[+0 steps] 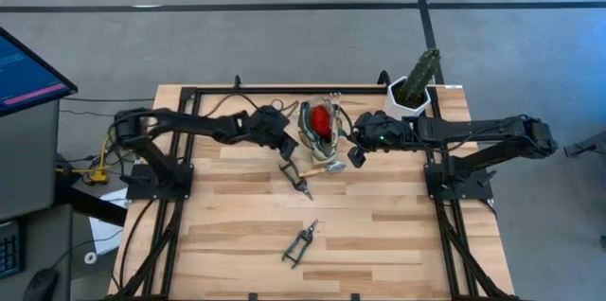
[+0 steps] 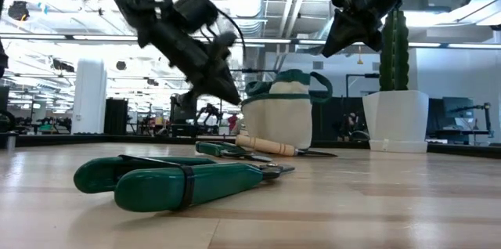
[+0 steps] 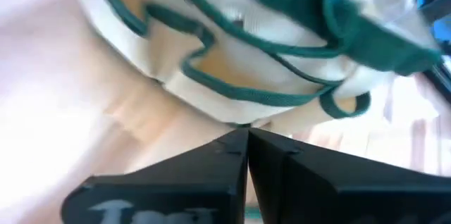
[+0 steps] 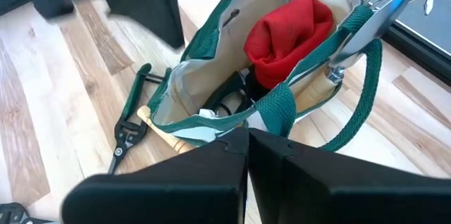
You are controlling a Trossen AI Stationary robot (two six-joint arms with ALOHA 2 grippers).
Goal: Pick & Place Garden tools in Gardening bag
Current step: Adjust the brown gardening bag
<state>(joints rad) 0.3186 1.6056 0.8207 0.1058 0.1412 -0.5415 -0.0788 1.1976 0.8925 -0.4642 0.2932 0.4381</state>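
Hovering on either side of the gardening bag (image 1: 320, 131), both grippers are clenched on nothing. The left gripper (image 1: 287, 149) hangs just left of the bag above the table (image 1: 379, 235), the right gripper (image 1: 357, 137) just right of it beside the cactus pot (image 1: 409, 97). The bag stands at the table's far middle, mouth up so tools can drop in; a red cloth or glove (image 4: 290, 27) already sits inside. A small green-handled tool (image 1: 295, 176) lies just near of the bag beside a wooden-handled tool (image 2: 270, 146). The pruning shears (image 1: 300, 244) lie well nearer, untouched, probably next to fetch.
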